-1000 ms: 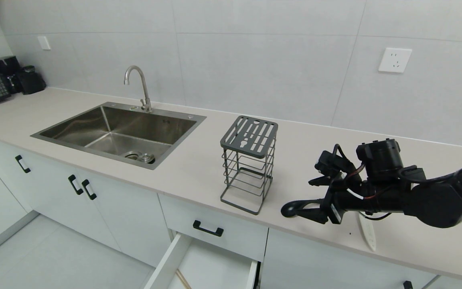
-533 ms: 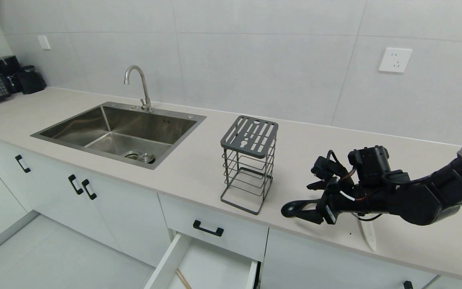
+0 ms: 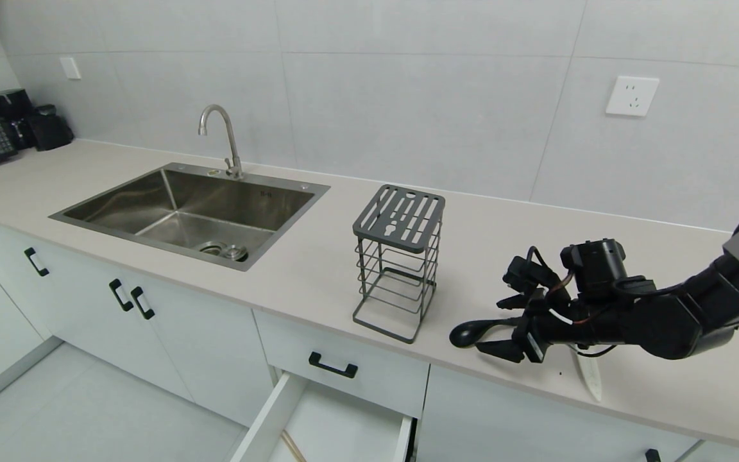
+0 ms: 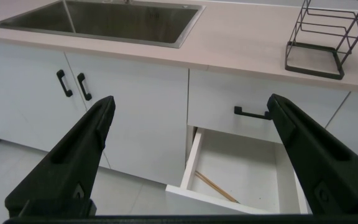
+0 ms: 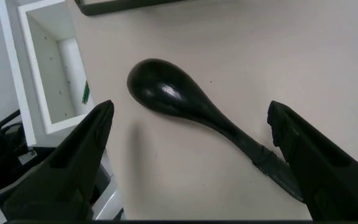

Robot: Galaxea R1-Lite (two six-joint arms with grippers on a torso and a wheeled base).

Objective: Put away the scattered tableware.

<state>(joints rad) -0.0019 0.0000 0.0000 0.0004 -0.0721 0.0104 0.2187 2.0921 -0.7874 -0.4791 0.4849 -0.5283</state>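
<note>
Jaws spread, the right gripper (image 3: 495,325) straddles the glossy black spoon (image 5: 194,107) on the beige counter (image 3: 318,269); best to centre on its handle, then close.

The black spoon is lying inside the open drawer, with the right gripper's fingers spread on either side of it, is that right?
Not quite. The black spoon lies on the countertop, not inside the open drawer, as the right wrist view shows. The rest holds: the right gripper has its fingers spread on either side of the spoon.
</note>
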